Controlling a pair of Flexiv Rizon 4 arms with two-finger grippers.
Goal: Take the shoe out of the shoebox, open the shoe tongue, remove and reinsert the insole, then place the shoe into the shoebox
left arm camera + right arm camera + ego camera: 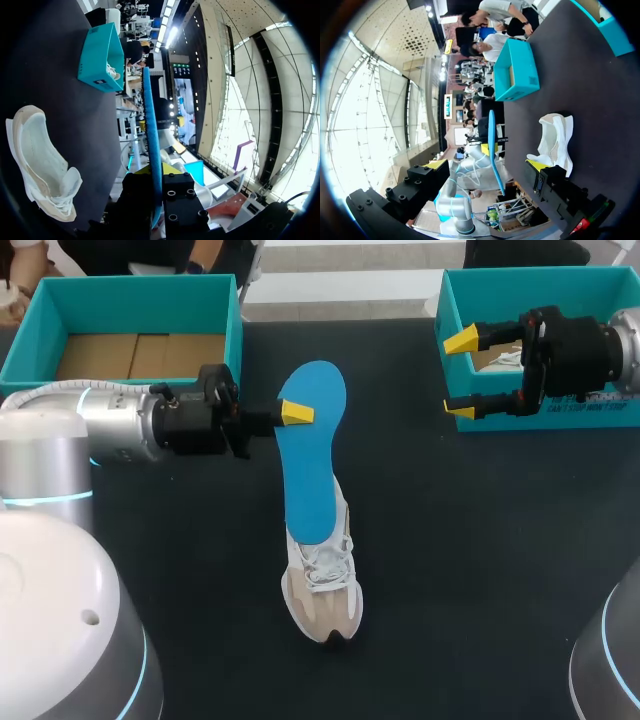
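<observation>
With my left pincer (293, 412) clamped on the blue insole (312, 455), right pincer (460, 375) apart, I'd steer its lower end squarely into the white sneaker (322, 590).

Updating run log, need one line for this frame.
phase: insole out | left gripper: shut on insole | right gripper: open | shoe: on table

1 line of dark print runs along the front wall of the right shoebox (592, 416) in head view. The right gripper (460, 375) covers its start, and the letters are too small to read surely. In left wrist view the same shoebox (97, 57) has 1 small dark label on its end wall, unreadable. In right wrist view the left shoebox (519, 70) has 1 faint square label on its end wall, unreadable. Nothing else is legible.
</observation>
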